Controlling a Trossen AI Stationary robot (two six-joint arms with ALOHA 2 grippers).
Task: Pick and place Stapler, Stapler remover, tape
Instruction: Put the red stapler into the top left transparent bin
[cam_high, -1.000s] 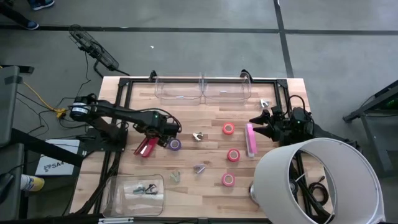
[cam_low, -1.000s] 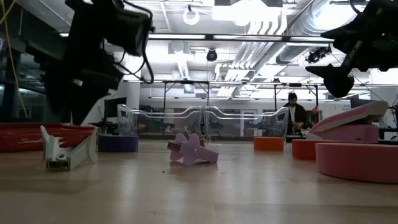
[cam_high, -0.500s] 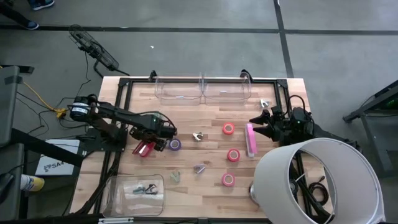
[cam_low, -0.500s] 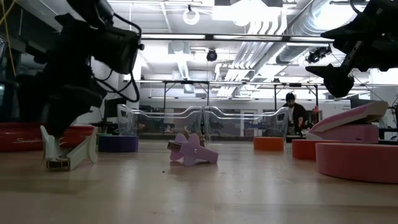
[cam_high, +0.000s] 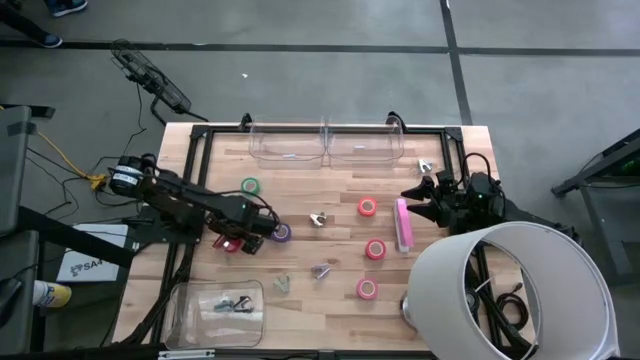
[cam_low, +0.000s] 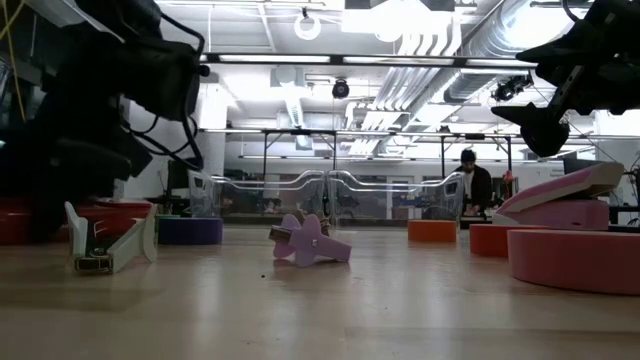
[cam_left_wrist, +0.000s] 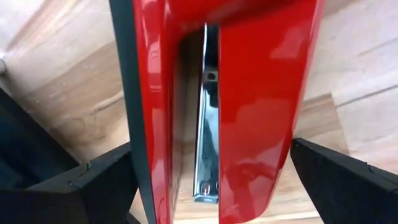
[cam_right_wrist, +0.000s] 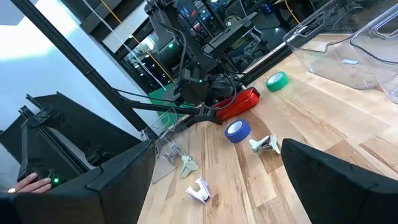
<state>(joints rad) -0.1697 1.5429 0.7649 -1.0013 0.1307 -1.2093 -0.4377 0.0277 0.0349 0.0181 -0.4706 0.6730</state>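
A red stapler (cam_high: 230, 244) lies on the table at the left. My left gripper (cam_high: 240, 236) points down over it, open, with one finger (cam_left_wrist: 102, 183) on either side of the stapler's body (cam_left_wrist: 249, 106). A purple tape roll (cam_high: 283, 232) lies just right of it and a green roll (cam_high: 250, 186) lies farther back. Pink rolls (cam_high: 375, 249) and a pink stapler (cam_high: 403, 224) lie on the right. Stapler removers (cam_high: 319, 219) (cam_high: 322, 270) (cam_high: 282, 285) rest mid-table. My right gripper (cam_high: 422, 195) waits open at the right edge.
Two clear bins (cam_high: 325, 143) stand along the far edge. A third clear bin (cam_high: 215, 308) holding small parts stands at the near left. A large white cylinder (cam_high: 510, 290) covers the near right corner. A person (cam_low: 470, 185) stands in the room beyond.
My left gripper has come down and moved toward the table's near left, tipping steeper, until its open fingers straddle the red stapler. The green tape roll, hidden under the arm before, now shows. The stapler has stayed in place.
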